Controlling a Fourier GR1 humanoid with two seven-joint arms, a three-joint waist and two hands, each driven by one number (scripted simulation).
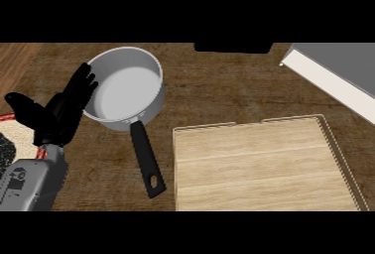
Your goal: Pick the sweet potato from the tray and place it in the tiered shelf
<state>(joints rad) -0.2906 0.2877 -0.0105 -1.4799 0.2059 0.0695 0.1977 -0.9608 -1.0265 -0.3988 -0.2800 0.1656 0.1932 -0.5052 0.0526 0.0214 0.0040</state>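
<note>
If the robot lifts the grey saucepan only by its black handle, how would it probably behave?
The saucepan would probably tip bowl-down, since its long black handle sticks far out to one side. It looks rigid, and seems to hold nothing, so probably light. Its round wall might slide if pushed.

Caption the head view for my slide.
Left hand open beside a pot; bare wooden tray at right.

We see a dark brown wood-grain table (219,94) filling the view | at upper left a lighter wooden strip (15,59) borders it | a black block (233,47) sits at the top edge | a red-rimmed speckled mat (9,134) shows at the left edge | light is even, shadows soft.
</note>
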